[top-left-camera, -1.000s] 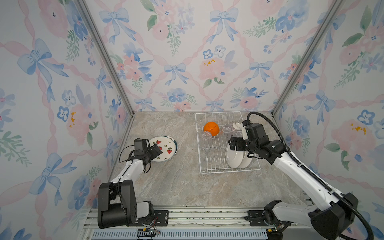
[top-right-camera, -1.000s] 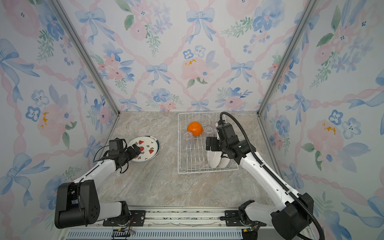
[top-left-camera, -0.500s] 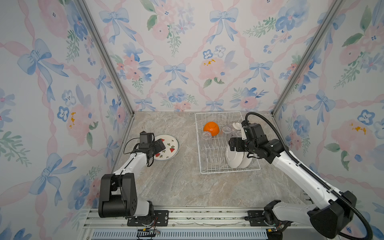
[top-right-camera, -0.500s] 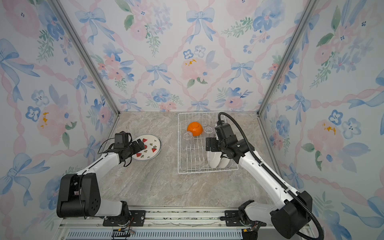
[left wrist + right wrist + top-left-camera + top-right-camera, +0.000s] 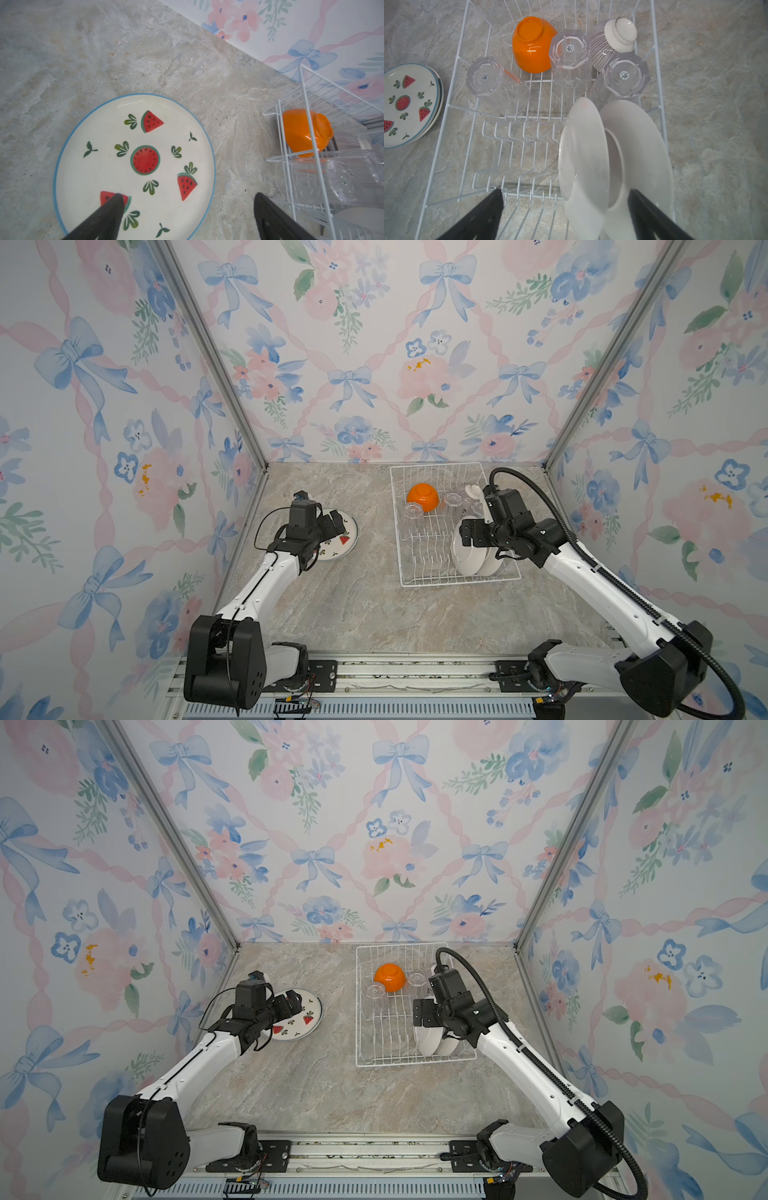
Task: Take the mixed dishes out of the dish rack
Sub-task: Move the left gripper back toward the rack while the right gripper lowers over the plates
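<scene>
Grey stone-look surface (image 5: 353, 614) seen from above, floral walls on three sides.

Near the left edge, my left gripper (image 5: 188, 197) hangs low over a watermelon plate (image 5: 348, 536). Its fingers are spread wide and hold nothing. One finger (image 5: 112, 205) is over the plate's painted face, and its partner is over the bare surface between plate and rack. The plate lies flat, face up, white with a blue rim, well apart from the rack. In the right wrist view a second blue-edged rim (image 5: 439, 97) shows just beneath it.

The dish rack (image 5: 457, 583), a white wire basket, sits to the right of the middle, its far side close to the far edge of the surface. In its far left part an orange bowl (image 5: 422, 497) rests upside down. Three clear tumblers stand upside down near it: one (image 5: 485, 76) at the rack's left side, one (image 5: 570, 49) just beside the orange bowl, and one (image 5: 625, 74) further right. In the far right corner a striped bowl (image 5: 612, 41) lies tipped, base up.

The prongs in the rack's near left part are bare. In the near right part two white plates (image 5: 583, 155) (image 5: 643, 145) stand on edge, backs showing, leaning close together.

My right gripper (image 5: 565, 193) hovers just above them, fingers spread wide, holding nothing. The left plate's rim lies between the fingers. I cannot tell whether either finger touches a plate.
</scene>
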Controlling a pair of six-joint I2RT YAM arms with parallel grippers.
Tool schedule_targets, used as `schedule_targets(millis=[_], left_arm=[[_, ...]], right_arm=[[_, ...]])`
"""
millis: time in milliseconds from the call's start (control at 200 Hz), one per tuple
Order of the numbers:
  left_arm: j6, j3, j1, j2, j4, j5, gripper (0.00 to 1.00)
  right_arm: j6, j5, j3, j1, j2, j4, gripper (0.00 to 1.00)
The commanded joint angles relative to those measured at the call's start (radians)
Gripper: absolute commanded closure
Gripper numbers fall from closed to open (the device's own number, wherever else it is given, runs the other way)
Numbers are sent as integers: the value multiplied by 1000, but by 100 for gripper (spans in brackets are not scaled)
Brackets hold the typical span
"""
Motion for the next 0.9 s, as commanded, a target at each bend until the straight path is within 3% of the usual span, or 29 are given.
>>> schedule_targets(millis=[0, 430, 895], left_arm=[[-14, 30, -57, -41, -12, -20, 2], [-32, 66, -319, -146, -13, -109, 2], [-59, 95, -494, -116, -11, -184, 2]], right_arm=[[-12, 5, -27, 10, -16, -50, 5], [51, -58, -105, 10, -61, -23, 23], [47, -78, -124, 8, -65, -5, 37]])
